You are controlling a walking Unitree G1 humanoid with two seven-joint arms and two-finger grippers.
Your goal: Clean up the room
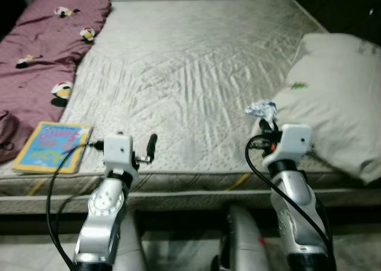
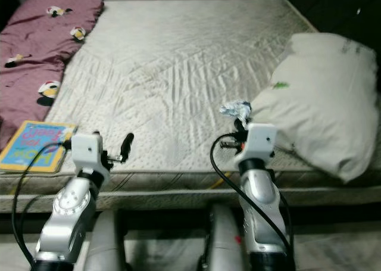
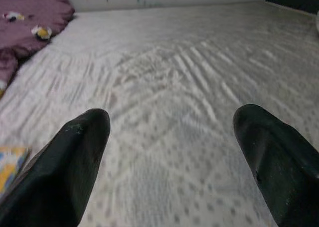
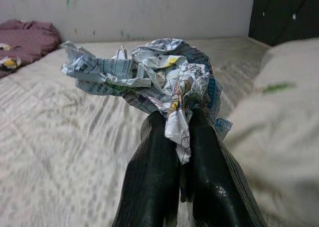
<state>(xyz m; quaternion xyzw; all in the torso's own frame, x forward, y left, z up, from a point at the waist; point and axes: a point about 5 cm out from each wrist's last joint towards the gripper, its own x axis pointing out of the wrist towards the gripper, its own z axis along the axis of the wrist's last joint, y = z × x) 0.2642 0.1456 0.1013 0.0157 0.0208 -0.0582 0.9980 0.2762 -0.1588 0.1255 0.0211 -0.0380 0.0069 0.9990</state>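
Observation:
A crumpled ball of printed paper (image 4: pixel 149 77) is pinched between the black fingers (image 4: pixel 159 177) of my right gripper (image 1: pixel 266 121), which is shut on it well above the mattress's front edge beside the pillow. The same crumpled paper (image 1: pixel 261 109) pokes up above the right wrist. My left gripper (image 3: pixel 174 137) is open over the bare mattress near its front edge, with nothing between its fingers (image 1: pixel 152 146).
A pale quilted mattress (image 1: pixel 190 62) spans the view. A big cream pillow (image 1: pixel 342 98) lies at the right. A maroon printed blanket (image 1: pixel 44 50) lies along the left side, and a colourful children's book (image 1: pixel 53 146) rests at the front left corner.

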